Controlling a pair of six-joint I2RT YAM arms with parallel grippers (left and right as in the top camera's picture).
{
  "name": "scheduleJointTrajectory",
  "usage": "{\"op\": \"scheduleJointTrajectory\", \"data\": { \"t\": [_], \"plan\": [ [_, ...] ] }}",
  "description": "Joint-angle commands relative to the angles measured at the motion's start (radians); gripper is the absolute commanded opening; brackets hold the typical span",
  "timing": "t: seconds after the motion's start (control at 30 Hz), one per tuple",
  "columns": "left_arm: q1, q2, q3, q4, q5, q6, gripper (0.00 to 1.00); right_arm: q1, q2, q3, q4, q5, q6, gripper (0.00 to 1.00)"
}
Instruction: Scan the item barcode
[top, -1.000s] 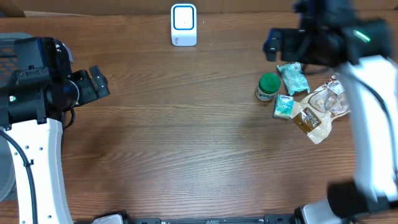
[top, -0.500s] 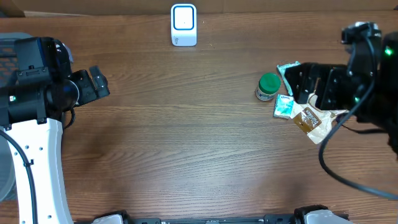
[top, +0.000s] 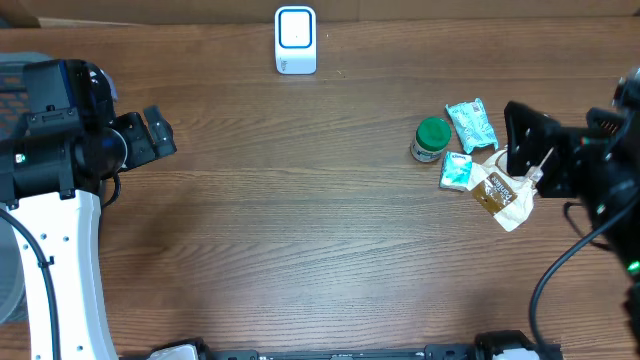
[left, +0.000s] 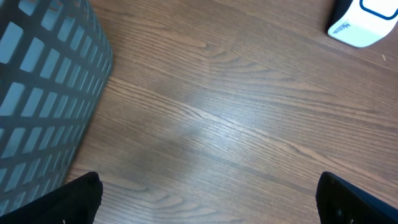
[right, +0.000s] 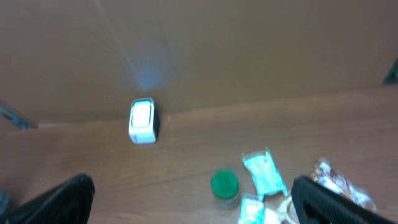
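Right gripper (top: 515, 145) swung up beside snack pouch (top: 500, 195), jaws wide apart, left gripper (top: 158, 132) likewise, pkg text unreadable

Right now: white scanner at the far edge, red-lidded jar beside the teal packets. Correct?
No. The jar has a green lid, not red; the overhead view shows it. The rest holds: white scanner at the far edge, jar beside the teal packets.
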Motion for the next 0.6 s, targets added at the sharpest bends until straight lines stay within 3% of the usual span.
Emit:
{"op": "scheduleJointTrajectory", "data": {
  "t": [0.0,0.37,0.57],
  "plan": [
    [0.005,-0.018,0.006,0.001,-0.011,0.023,1.00,-0.017,-0.131,-0.248,0.143,0.001,-0.012,1.00],
    [0.005,-0.018,0.006,0.001,-0.011,0.023,1.00,-0.019,-0.583,-1.139,0.930,-0.064,-0.011,1.00],
    [0.005,-0.018,0.006,0.001,-0.011,0.023,1.00,-0.018,-0.795,-1.448,1.140,-0.070,-0.007,1.00]
  ]
}}
